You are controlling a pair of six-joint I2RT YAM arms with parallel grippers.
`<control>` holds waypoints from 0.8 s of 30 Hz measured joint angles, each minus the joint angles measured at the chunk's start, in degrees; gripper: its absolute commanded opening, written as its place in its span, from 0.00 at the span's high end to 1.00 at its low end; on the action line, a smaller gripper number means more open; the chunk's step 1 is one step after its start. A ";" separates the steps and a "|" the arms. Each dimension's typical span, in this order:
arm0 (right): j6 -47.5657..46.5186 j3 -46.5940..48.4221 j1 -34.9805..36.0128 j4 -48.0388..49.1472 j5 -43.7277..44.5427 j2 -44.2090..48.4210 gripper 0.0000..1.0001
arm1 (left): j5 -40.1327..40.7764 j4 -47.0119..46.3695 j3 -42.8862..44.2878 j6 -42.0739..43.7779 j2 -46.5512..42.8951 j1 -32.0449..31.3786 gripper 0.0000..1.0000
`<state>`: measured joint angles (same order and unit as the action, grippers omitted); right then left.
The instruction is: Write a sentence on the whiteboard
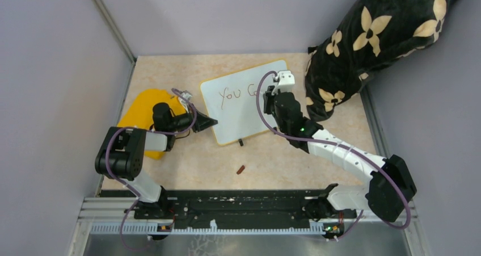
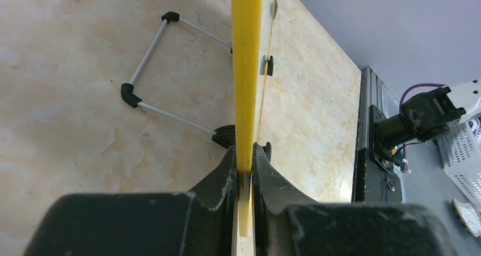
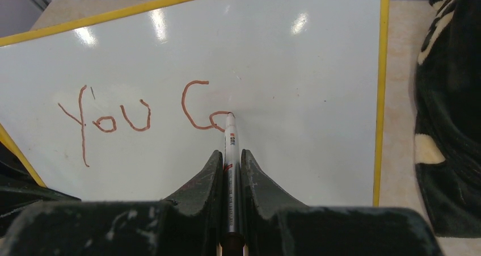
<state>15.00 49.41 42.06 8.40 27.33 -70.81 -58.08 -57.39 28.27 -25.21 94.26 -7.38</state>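
- The whiteboard sits mid-table, skewed, between the two arms; it is a flat, glossy white rectangle with rounded corners and a thin yellow rim, with ceiling lights glinting off it in the right wrist view
- The sentence runs across the far half of the board; up close it reads "You C" plus a small hook just beginning, in thin, wobbly reddish-brown strokes
- The right gripper is clenched on a slim marker with a white barrel and red print; its tip touches the board right at the end of that hook; from above, the right gripper hangs over the board's right part
- The left gripper pinches the board's left edge; its own camera shows the black fingers tight on the yellow rim, seen edge-on
- A stand of thin silvery rods with black corner pieces shows beside that rim
- The table is smooth beige with a marbled pattern; a yellow cloth lies left of the board, under the left arm; a plush black cushion with cream flowers slumps to the right; a small brown cap lies nearer, apart from the board
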 measured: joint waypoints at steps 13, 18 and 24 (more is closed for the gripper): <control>0.02 0.31 -0.31 0.07 -0.17 -0.22 1.00 | 0.00 0.35 0.02 0.26 -0.11 -0.02 1.00; 0.17 0.22 -0.31 0.07 -0.63 -0.22 1.00 | -0.02 0.46 0.11 0.33 -0.20 -0.04 1.00; 0.61 0.07 -0.31 -0.37 -0.87 -0.22 1.00 | 0.00 0.59 0.11 0.42 -0.22 -0.04 1.00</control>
<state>15.62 49.47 41.76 8.03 26.46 -71.02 -58.08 -56.80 28.38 -24.80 94.04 -7.42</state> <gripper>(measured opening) 0.114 0.147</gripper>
